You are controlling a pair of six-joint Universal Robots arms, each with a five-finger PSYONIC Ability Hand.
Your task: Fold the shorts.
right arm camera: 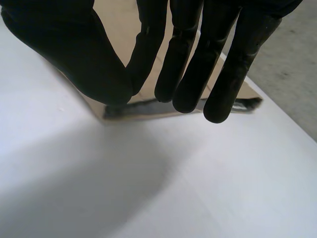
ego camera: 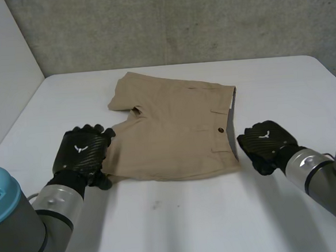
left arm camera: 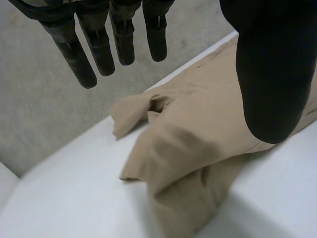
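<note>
Shorts (ego camera: 174, 131): we saw tan woven cloth, rumpled hem.
Left robot hand (ego camera: 80, 150): fingers straight, apart, empty.
Right robot hand (ego camera: 265, 142): straight, empty.

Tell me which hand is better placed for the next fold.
Probably the left hand: its open fingers hover at the shorts' leg hem, ready to bring it to the waistband, where the right hand sits.

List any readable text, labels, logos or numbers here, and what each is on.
No words or numbers can be read.
A small white emblem, no letters, on the back of the left hand.
The same emblem on the back of the right hand.
No label shows on the shorts; their button is too small to read.
</note>
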